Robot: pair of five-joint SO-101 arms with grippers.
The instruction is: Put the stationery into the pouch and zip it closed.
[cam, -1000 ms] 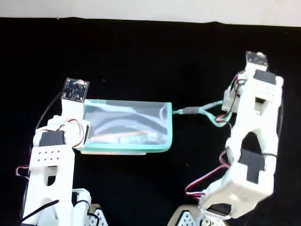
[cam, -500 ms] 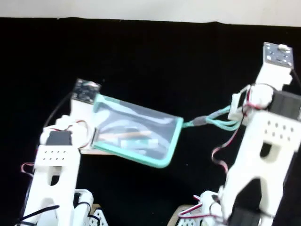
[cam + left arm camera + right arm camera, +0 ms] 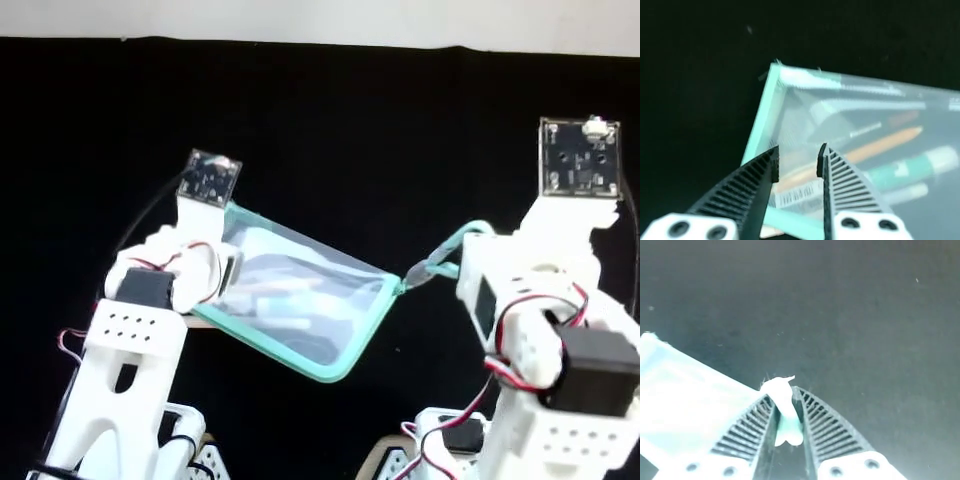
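Observation:
A clear pouch (image 3: 300,310) with teal edging lies at a slant between the two arms, its left end farther back. Inside lie a pencil (image 3: 885,145), a green and white pen (image 3: 920,162) and other stationery. My left gripper (image 3: 228,280) is open over the pouch's left end. In the left wrist view, the left gripper (image 3: 797,155) has its fingers open over the pouch (image 3: 865,135) near the corner. My right gripper (image 3: 784,395) is shut on the teal strap (image 3: 782,415), which runs from the zipper pull (image 3: 415,275) at the pouch's right end. In the high view the right gripper (image 3: 462,262) sits right of the pouch.
The table is covered in black cloth (image 3: 330,130), with a pale wall strip (image 3: 320,18) along its far edge. Both arm bases (image 3: 400,465) stand at the near edge. A tan flat piece (image 3: 200,322) shows under the pouch's near left edge.
The right arm has risen. The pouch went from lying straight to lying at a slant, its right end closer to the near edge. The right gripper has kept the strap.

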